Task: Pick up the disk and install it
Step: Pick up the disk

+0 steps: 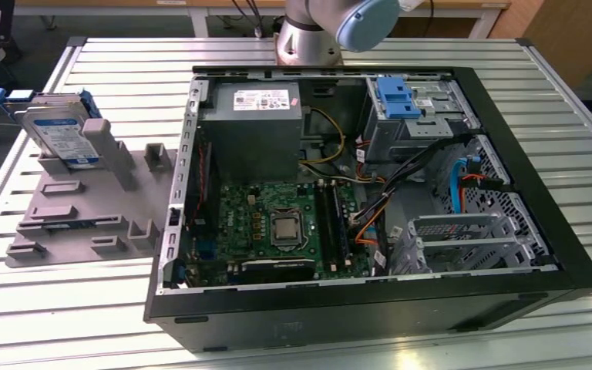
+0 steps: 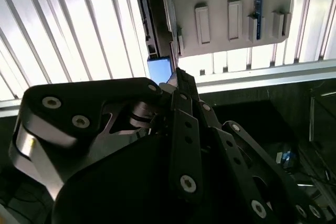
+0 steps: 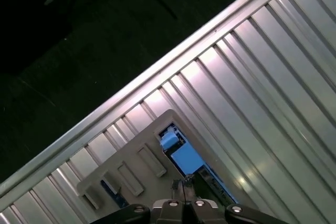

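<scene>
The disk (image 1: pixel 58 131), a silver drive with a white-and-blue label in a blue bracket, leans upright in the grey fixture block (image 1: pixel 80 208) at the exterior view's left, beside the open computer case (image 1: pixel 378 193). In both wrist views my gripper (image 2: pixel 178 75) (image 3: pixel 185 186) hangs high above that block (image 3: pixel 137 157), fingertips together and nothing between them. The disk's blue bracket (image 3: pixel 178 153) shows just past the fingertips, seen edge-on (image 2: pixel 157 69). The gripper is well clear of the disk.
The case lies open on its side with motherboard (image 1: pixel 275 223), power supply (image 1: pixel 253 127), a blue-latched drive bay (image 1: pixel 397 99) and a metal drive cage (image 1: pixel 465 243). The slatted metal table (image 1: pixel 121 69) ends near the block, with dark floor (image 3: pixel 79 51) beyond.
</scene>
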### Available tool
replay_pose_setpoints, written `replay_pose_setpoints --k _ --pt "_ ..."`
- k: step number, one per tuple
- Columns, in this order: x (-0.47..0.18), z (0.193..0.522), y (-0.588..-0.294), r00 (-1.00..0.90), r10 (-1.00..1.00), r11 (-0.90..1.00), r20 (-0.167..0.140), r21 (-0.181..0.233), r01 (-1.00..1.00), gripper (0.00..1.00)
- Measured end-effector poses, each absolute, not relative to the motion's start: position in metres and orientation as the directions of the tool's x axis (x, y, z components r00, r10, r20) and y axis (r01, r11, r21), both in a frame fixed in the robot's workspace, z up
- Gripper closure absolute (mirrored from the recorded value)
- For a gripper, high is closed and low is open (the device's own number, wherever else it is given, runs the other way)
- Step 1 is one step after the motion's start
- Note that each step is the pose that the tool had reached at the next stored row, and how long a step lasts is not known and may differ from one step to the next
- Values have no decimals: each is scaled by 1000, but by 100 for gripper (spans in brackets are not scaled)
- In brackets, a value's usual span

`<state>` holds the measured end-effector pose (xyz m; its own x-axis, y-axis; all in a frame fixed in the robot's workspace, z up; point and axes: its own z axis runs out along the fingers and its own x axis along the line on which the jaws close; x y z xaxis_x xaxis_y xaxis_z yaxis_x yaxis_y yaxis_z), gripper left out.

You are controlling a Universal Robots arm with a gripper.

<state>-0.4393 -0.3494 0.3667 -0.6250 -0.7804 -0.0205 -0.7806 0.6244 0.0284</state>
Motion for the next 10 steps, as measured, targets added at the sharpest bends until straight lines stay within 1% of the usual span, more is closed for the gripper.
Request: replay_pose_setpoints --k 10 --pt "-439 366 -348 -594 -804 593 -21 28 -804 89"
